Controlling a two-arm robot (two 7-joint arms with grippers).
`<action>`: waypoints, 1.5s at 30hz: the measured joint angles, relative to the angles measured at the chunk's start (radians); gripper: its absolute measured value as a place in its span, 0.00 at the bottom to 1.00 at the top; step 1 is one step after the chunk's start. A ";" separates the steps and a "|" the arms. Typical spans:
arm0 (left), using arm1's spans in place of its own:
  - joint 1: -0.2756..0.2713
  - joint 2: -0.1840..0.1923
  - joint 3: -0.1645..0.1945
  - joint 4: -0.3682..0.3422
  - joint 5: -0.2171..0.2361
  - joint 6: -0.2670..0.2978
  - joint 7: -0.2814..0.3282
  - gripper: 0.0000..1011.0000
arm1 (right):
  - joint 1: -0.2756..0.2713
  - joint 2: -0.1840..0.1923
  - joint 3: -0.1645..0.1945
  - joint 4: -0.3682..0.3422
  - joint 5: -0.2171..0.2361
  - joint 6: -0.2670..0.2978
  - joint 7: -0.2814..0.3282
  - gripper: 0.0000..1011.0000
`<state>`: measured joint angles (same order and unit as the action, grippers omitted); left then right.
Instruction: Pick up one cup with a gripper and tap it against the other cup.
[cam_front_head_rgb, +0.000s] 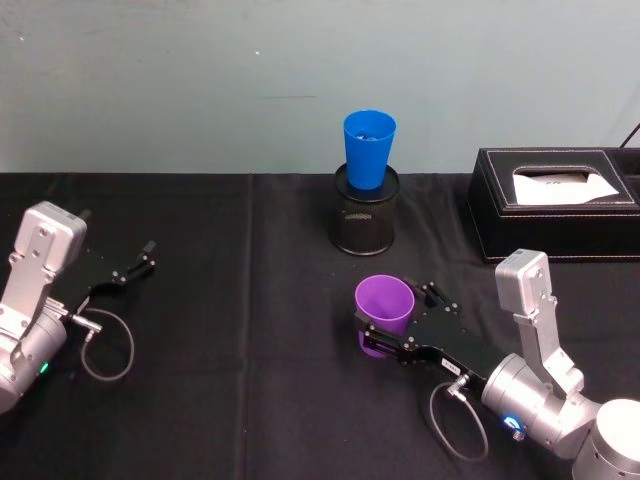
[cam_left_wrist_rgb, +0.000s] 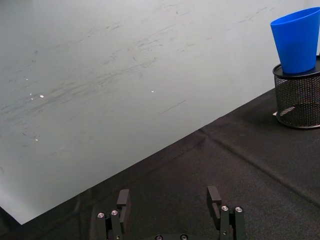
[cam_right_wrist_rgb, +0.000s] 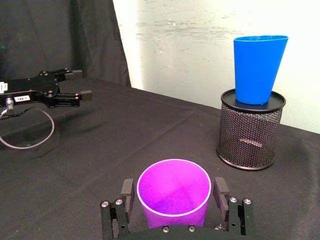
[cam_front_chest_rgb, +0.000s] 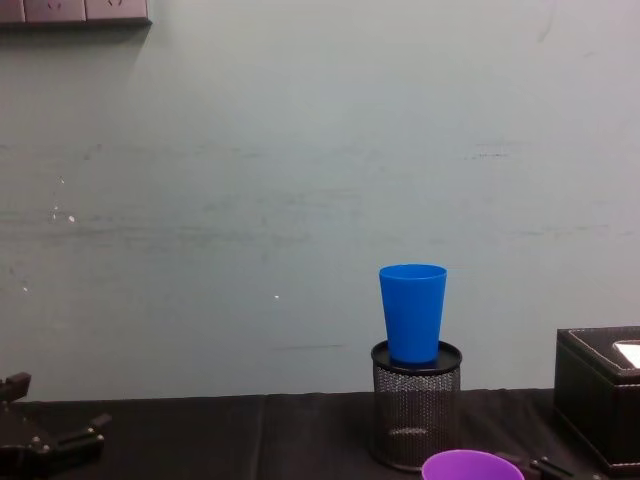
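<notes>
Now right hand (cam_right_wrist_rgb: 174, 200) brackets purple cup (cam_right_wrist_rgb: 173, 192) on the tabletop (cam_front_head_rgb: 230, 330), fingers wide open beside its walls, contact unclear. Blue cup (cam_front_head_rgb: 369, 148) sits raised on upturned mesh holder (cam_front_head_rgb: 366, 222). Left hand (cam_front_head_rgb: 135, 264) parked, spread wide.

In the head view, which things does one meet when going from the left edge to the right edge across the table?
Left tool, open and empty → purple cup, between the fingers of the right tool → black tissue box. The blue cup, standing on top of the black wire-mesh pen holder, overlaps the purple cup's position.
</notes>
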<state>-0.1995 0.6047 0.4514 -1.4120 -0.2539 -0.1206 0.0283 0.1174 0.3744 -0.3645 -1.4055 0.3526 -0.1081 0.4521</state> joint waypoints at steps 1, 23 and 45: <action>0.000 0.000 0.000 0.000 0.000 0.000 0.000 0.99 | 0.000 0.000 0.000 0.000 0.000 0.000 0.000 0.99; 0.000 0.000 0.000 0.000 0.000 0.000 0.000 0.99 | -0.068 -0.026 0.083 -0.089 -0.031 -0.108 -0.079 0.99; 0.000 0.000 0.000 0.000 0.000 0.000 0.000 0.99 | -0.179 -0.139 0.273 -0.073 -0.160 -0.168 -0.371 0.99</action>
<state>-0.1995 0.6047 0.4514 -1.4120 -0.2539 -0.1205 0.0283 -0.0615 0.2350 -0.0918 -1.4787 0.1924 -0.2764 0.0808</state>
